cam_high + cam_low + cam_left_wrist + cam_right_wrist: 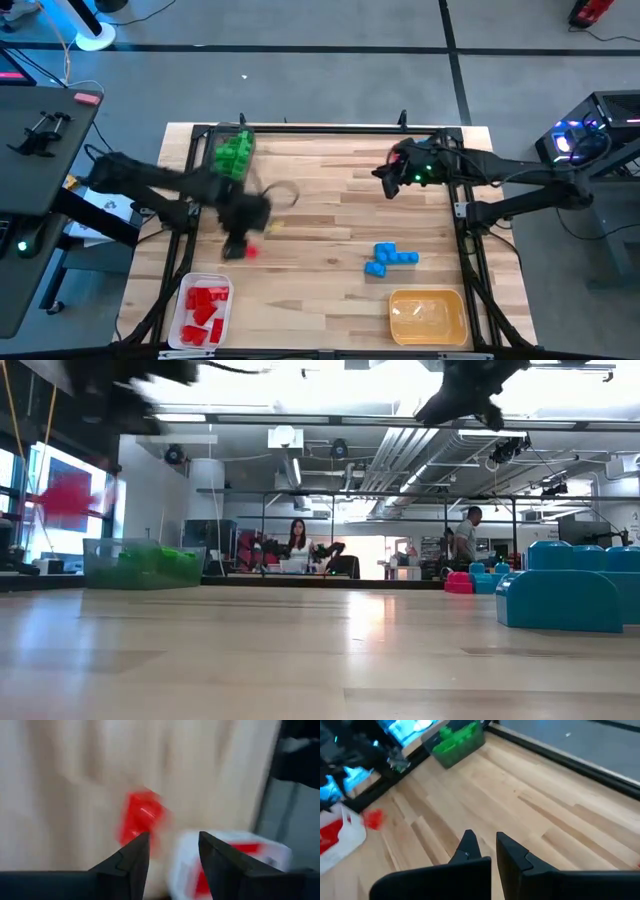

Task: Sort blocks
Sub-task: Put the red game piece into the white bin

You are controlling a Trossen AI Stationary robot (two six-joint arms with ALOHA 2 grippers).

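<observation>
The left gripper [240, 248] and red block [252, 252] beside it are motion-blurred

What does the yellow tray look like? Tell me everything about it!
The yellow tray is a small box with rounded corners, seemingly see-through plastic. It sits flat on the wooden table near its front edge, on the robot's right side. No blocks show inside it. Nothing touches it: the blue blocks lie apart from it, farther back on the table, and neither arm is near.
</observation>
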